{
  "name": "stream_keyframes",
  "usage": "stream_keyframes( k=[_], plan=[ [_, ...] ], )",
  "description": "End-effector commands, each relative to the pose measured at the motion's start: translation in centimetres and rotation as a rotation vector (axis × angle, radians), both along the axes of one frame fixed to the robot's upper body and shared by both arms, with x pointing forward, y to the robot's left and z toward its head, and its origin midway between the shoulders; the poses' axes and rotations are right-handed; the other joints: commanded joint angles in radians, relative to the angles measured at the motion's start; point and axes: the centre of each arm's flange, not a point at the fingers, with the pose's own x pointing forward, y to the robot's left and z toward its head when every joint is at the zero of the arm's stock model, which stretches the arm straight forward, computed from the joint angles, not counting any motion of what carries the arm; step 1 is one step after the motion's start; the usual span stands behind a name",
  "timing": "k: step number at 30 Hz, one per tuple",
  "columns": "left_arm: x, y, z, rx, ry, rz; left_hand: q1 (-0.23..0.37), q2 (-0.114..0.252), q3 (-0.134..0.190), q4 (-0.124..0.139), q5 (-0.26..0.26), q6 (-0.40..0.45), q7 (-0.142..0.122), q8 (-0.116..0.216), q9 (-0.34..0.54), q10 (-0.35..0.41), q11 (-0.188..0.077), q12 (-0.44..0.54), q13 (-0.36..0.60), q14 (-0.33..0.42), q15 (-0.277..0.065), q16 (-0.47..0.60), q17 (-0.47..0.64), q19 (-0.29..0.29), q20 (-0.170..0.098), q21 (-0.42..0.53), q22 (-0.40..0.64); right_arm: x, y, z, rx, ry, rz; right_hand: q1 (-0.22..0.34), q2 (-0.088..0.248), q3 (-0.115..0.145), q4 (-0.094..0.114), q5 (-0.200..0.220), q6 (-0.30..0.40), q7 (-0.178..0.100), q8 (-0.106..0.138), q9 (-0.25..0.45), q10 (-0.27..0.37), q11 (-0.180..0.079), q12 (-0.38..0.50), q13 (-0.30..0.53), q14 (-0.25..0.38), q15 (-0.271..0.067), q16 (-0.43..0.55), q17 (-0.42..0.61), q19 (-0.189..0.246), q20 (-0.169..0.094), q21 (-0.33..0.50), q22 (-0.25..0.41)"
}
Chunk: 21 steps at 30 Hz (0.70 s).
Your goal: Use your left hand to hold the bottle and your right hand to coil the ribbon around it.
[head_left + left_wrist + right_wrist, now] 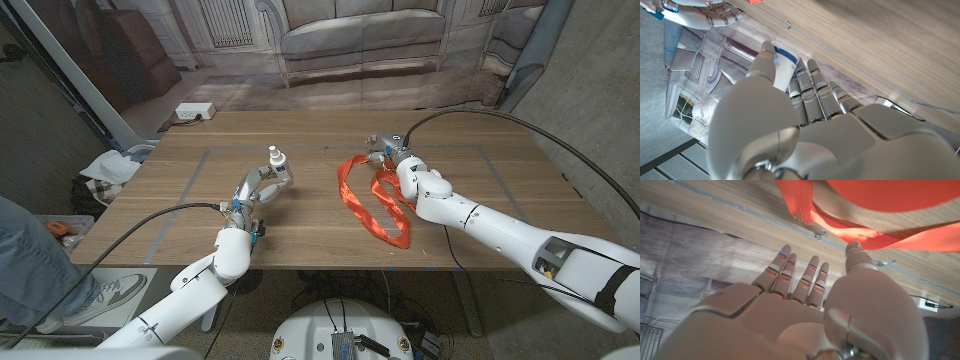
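A small white bottle (275, 161) with a blue-edged label is held up off the table, left of its middle. My left hand (258, 188) grips it from the near side. In the left wrist view the thumb and fingers (812, 92) close around the bottle (784, 67). A red-orange ribbon (368, 203) lies in loose loops on the wood right of the middle. My right hand (391, 152) is at the ribbon's far end with fingers stretched out and apart. In the right wrist view the ribbon (880, 207) lies just past the thumb tip of that hand (805, 305), which holds nothing.
A white power strip (195, 112) sits at the table's far left edge. Grey tape lines (190, 180) mark a rectangle on the wood. A person's leg and shoe (40, 265) are left of the table, near a white bundle (110, 167).
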Motion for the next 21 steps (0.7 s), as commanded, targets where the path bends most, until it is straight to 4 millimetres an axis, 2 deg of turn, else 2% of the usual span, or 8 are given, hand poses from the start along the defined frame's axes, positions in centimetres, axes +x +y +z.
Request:
stream_keyframes(
  k=[1, 8, 12, 14, 21],
  plan=[
    [-0.3, -0.1, -0.3, -0.004, 0.005, 0.004, 0.023, 0.03, 0.155, 0.146, 0.006, 0.143, -0.05, 0.025, 0.003, 0.157, -0.144, 0.04, 0.214, -0.007, -0.076, 0.0, 0.005, 0.001, 0.007, 0.0, 0.002, 1.1, -0.2, -1.3, -0.038, 0.037, -0.01, 0.016, 0.006, 0.001, 0.003, 0.004, 0.012, -0.001, 0.001, 0.005, 0.007, -0.006, -0.002, 0.002, 0.013, -0.063, 0.006, 0.005, 0.008, -0.054, 0.001, 0.002],
    [-0.3, -0.2, -0.4, -0.005, 0.007, 0.003, 0.021, 0.029, 0.159, 0.146, 0.006, 0.143, -0.051, 0.025, 0.003, 0.156, -0.143, 0.038, 0.219, -0.005, -0.075, 0.001, 0.005, 0.002, 0.009, 0.0, 0.002, 1.5, 0.0, -1.6, -0.043, 0.028, -0.008, 0.021, 0.009, -0.003, 0.006, 0.002, 0.02, 0.0, 0.002, 0.005, 0.013, -0.007, -0.003, 0.003, 0.019, -0.064, 0.009, 0.006, 0.017, -0.056, 0.002, 0.002],
    [-0.3, -0.1, -0.5, -0.01, 0.008, 0.004, 0.019, 0.029, 0.161, 0.146, 0.006, 0.141, -0.051, 0.025, 0.003, 0.159, -0.146, 0.038, 0.222, -0.007, -0.074, 0.0, 0.005, 0.001, 0.011, 0.0, 0.002, 1.6, 0.0, -1.8, -0.047, 0.009, -0.003, 0.028, 0.014, -0.012, 0.012, -0.001, 0.049, 0.0, 0.009, 0.007, 0.033, -0.007, -0.002, 0.004, 0.043, -0.076, 0.018, 0.008, 0.034, -0.059, 0.006, 0.003],
    [-0.3, -0.1, -0.6, -0.012, 0.01, 0.004, 0.018, 0.028, 0.163, 0.146, 0.006, 0.142, -0.051, 0.025, 0.003, 0.159, -0.146, 0.037, 0.224, -0.008, -0.071, 0.0, 0.005, 0.001, 0.011, 0.0, 0.002, 1.7, 0.0, -1.8, -0.049, 0.004, -0.003, 0.035, 0.016, -0.027, 0.017, -0.004, 0.102, -0.001, 0.022, 0.009, 0.074, -0.008, 0.004, 0.006, 0.069, -0.083, 0.025, 0.007, 0.049, -0.065, 0.009, 0.004],
    [-0.2, -0.1, -0.7, -0.02, 0.009, 0.0, 0.015, 0.027, 0.168, 0.147, 0.006, 0.142, -0.052, 0.026, 0.004, 0.154, -0.144, 0.034, 0.23, -0.008, -0.072, 0.0, 0.005, 0.0, 0.013, 0.0, 0.002, 2.3, -0.4, -2.1, -0.056, 0.007, -0.021, 0.05, 0.032, -0.046, 0.024, -0.007, 0.204, -0.002, 0.042, 0.011, 0.183, -0.009, 0.023, 0.008, 0.147, -0.112, 0.042, 0.006, 0.114, -0.083, 0.03, 0.009]
  ],
)
